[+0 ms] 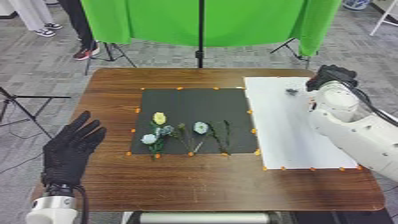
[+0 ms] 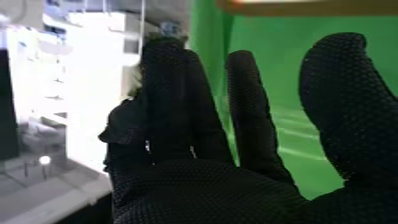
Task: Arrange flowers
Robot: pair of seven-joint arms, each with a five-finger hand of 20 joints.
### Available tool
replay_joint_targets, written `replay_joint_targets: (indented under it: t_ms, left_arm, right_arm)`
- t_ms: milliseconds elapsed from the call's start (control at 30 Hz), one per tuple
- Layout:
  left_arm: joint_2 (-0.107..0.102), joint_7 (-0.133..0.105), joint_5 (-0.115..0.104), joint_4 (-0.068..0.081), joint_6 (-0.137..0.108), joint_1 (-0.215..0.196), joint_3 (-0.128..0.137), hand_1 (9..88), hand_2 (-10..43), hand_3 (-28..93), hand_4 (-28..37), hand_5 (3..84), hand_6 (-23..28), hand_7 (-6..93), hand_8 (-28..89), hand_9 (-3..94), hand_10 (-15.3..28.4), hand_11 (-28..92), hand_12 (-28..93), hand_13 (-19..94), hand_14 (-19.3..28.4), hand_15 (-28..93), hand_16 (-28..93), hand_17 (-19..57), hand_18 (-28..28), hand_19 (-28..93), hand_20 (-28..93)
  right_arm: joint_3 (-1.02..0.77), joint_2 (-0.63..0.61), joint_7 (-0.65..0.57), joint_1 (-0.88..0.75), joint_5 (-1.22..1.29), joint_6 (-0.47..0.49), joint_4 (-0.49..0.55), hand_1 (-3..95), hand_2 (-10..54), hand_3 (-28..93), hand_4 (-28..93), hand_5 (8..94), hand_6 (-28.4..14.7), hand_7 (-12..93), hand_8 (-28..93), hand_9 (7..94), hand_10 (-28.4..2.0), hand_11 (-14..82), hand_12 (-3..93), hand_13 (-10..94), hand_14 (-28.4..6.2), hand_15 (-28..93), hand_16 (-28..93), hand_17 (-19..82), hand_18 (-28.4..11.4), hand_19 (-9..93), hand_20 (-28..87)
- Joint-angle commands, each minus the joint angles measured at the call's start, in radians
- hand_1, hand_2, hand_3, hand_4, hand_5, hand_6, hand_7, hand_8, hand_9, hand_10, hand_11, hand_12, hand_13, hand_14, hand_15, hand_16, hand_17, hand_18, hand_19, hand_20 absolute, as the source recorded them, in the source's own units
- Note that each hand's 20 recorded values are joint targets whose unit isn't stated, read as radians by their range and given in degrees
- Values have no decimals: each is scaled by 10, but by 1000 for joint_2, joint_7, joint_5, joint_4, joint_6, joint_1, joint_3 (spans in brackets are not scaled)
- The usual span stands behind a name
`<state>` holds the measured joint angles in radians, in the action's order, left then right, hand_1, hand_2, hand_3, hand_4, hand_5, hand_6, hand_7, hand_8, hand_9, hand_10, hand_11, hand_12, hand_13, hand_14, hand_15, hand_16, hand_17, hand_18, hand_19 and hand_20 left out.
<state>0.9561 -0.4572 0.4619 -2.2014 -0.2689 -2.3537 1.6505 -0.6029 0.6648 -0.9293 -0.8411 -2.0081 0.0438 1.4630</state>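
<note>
Your right hand (image 1: pixel 335 76) has its fingers (image 2: pixel 165 100) mostly straight and loosely parted, one of them bent inward, with the thumb (image 2: pixel 342 95) standing well clear of them. You can't tell from here whether anything sits behind those fingers; there is a small yellowish patch at their edge in the right wrist view, too hidden to name. In the head view, that hand is over the far right corner of the white sheet (image 1: pixel 295 127), at the end of the white right arm (image 1: pixel 360 135). Near it, on the sheet, you have a small dark sprig (image 1: pixel 291 92).

Your left hand (image 1: pixel 67 152) is open, fingers spread and straight, with nothing in its grasp, over the left side of the brown wooden table (image 1: pixel 213 187).

Between the hands, your flowers lie on the black mat (image 1: pixel 191 102), toward its near side. The yellow flower (image 1: pixel 159 118) is the farthest bloom, the white flower (image 1: pixel 148 139) nearer you, and a bluish flower (image 1: pixel 167 130) is between them, their stems bunched together. To their right you've got a dark budded stem (image 1: pixel 181 128), then the pale blue flower (image 1: pixel 201 128), then leafy green stems (image 1: pixel 224 136). Orange markers (image 1: pixel 253 131) dot the edges of mat and sheet. Past the table hangs a green curtain (image 1: pixel 253 25) behind a black stand (image 1: pixel 201 37).
</note>
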Motion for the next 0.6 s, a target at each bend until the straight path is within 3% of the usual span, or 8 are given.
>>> replay_joint_targets:
  t_ms: [33,133,233,333,433,500,600]
  left_arm:
    - [-1,-1,-8,6,-6,-1,-6,242,64,813,-226,411,115,124,-87,356,207,279,117,252,275,546,-86,-93,255,539,177]
    - [8,10,0,7,-1,5,-4,243,64,812,-227,411,114,125,-87,356,207,280,117,253,274,545,-87,-93,255,540,177]
    - [1,4,-6,8,-2,5,-10,244,64,812,-226,411,114,124,-87,356,207,279,117,254,274,544,-87,-93,255,539,176]
    - [3,10,-3,10,-1,6,-9,243,63,813,-224,411,114,123,-86,357,207,278,117,254,274,543,-87,-92,256,539,176]
    - [11,11,0,11,2,5,-7,242,63,813,-224,410,114,125,-86,356,207,280,118,254,275,544,-86,-93,256,540,176]
    - [19,21,6,14,5,7,-8,243,64,812,-225,411,114,124,-86,357,206,280,118,254,275,544,-86,-93,255,539,176]
    - [-8,0,-22,16,-9,8,-23,243,63,813,-226,410,114,126,-87,357,207,280,117,253,276,545,-87,-93,255,539,176]
  right_arm:
    - [-22,33,-7,-44,10,59,-41,322,-95,830,-283,490,10,167,-141,488,-170,182,135,430,-156,744,54,157,-219,886,562]
    - [-56,50,19,-65,4,107,-60,326,-95,832,-283,482,15,165,-142,488,-170,181,135,430,-156,745,54,156,-219,885,563]
    - [-78,64,13,-82,2,161,-70,334,-95,837,-283,475,23,166,-141,490,-167,180,134,431,-151,744,53,152,-219,882,565]
    - [-66,62,13,-93,-15,148,-75,362,-95,835,-283,510,42,180,-148,537,-152,184,135,464,-138,734,52,160,-217,882,566]
    - [-31,47,60,-97,-71,89,-78,413,-95,801,-283,637,57,182,-136,656,-108,211,140,557,-102,713,81,196,-211,901,551]
    - [1,37,67,-96,-99,29,-77,476,-95,703,-283,729,55,182,-67,749,-80,189,191,620,-75,702,110,222,-205,919,530]
    - [22,31,65,-94,-117,-2,-68,547,-95,614,-283,846,62,182,-15,884,-48,120,299,691,-54,709,142,265,-197,931,538]
